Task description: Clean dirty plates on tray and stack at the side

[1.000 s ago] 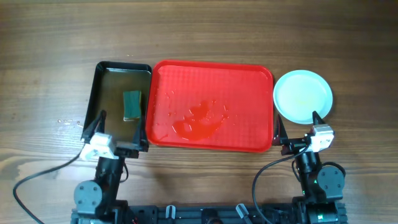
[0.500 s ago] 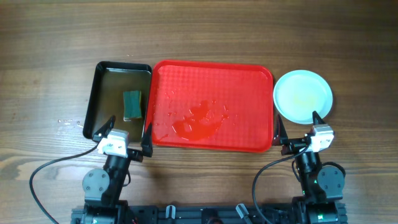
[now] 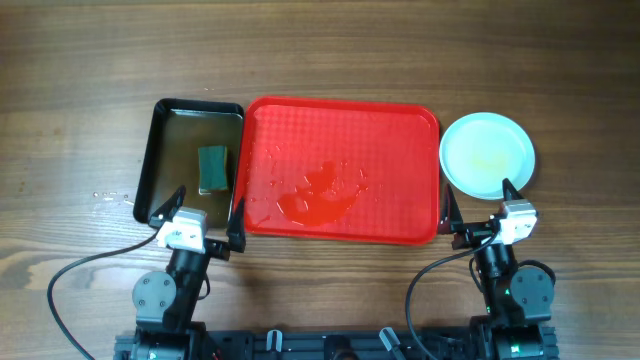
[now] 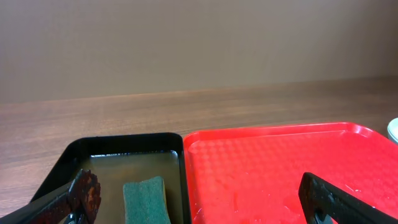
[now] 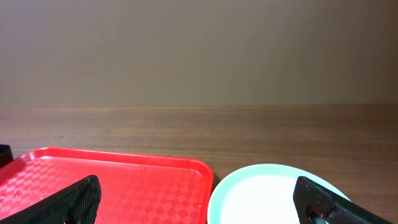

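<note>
Both splayed wide, gripping nothing: left gripper (image 3: 203,208) at the near corner of the black tray (image 3: 152,150), right gripper (image 3: 477,205) just short of the plates (image 3: 487,152). Piled on the wooden table (image 3: 80,90) just right of the tray (image 3: 340,101), off it entirely; count in the pile unreadable from above. Probably stiff, light, glazed and wet-slick, chippable; best pinched at the rim, one finger above and one below. On the red base, only a pink-tinged puddle (image 3: 325,195). Inside the black one, shallow murky water and a green sponge (image 3: 211,168), lying flat.
</note>
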